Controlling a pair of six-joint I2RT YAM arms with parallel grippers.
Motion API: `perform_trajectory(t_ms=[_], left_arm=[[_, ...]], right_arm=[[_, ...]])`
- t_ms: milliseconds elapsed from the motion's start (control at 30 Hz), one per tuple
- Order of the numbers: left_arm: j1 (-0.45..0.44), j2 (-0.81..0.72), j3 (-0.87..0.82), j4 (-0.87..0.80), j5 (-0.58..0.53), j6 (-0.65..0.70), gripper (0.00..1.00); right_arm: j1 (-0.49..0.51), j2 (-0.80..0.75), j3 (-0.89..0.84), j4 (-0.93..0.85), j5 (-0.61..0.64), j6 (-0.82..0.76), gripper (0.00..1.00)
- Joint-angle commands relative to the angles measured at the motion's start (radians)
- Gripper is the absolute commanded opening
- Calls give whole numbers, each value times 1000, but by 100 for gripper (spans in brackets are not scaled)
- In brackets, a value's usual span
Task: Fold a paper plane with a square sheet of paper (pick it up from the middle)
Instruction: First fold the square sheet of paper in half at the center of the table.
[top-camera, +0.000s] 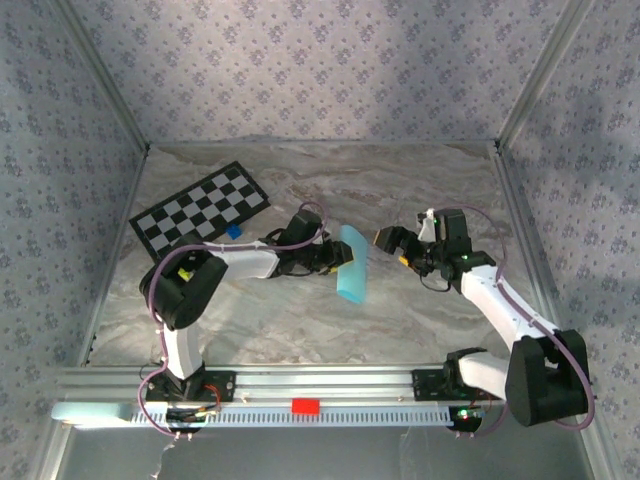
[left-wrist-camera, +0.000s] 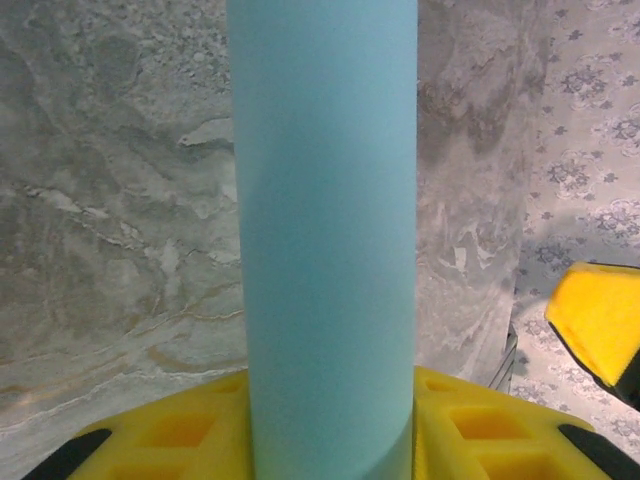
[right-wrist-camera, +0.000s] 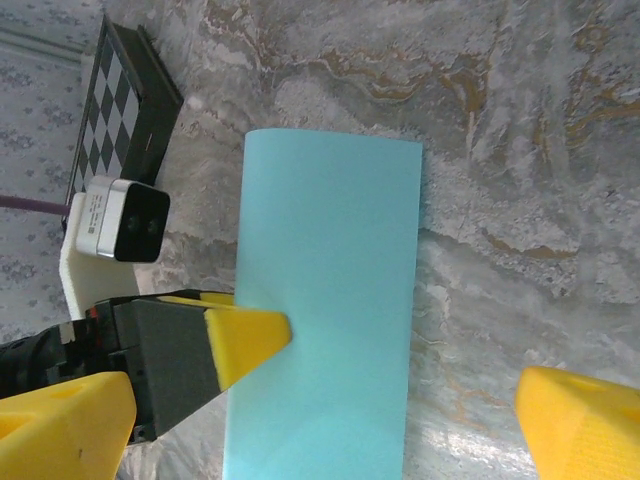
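The square sheet of paper (top-camera: 350, 265) shows as a long narrow light-blue rectangle — folded over or curled, I cannot tell which. From above, its long axis runs roughly from 12 to 6 o'clock, and it seems to hang clear of the marble table (top-camera: 420, 190) near the middle.

At its 9 o'clock edge sits the left gripper (top-camera: 337, 257), clamped on the sheet. Its yellow fingers (left-wrist-camera: 180, 432) flank the strip in its own wrist camera. From the right wrist, one yellow fingertip (right-wrist-camera: 250, 338) presses on the paper's near long edge.

The right gripper (top-camera: 392, 248) waits just beside the sheet at 3 o'clock — jaws spread wide, holding nothing and touching nothing. Its own two fingers (right-wrist-camera: 580, 420) stand apart on either side of the strip's width, facing the flat of the paper.

So the free long edge lies toward the right arm, which is the nearer one to take it; the coming move likely turns on closing across that edge without twisting the strip.
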Motion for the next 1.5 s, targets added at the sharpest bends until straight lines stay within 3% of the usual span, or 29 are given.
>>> perform_trajectory(t_ms=[0,567,1033,1467], left_arm=[[-10,10,-8,36,-27,-6,38],[-53,28,4,-128,-168,64,39],[-76,-15,43,-291,-313,128,58],[-77,-41,56,-349,-355,173,56]], right_arm=[[3,15,-3,13,-35,-18,99],[26,68,-4,11,-23,-15,99],[40,75,-3,2,-1,-13,99],[44,91,-8,-3,-1,-19,99]])
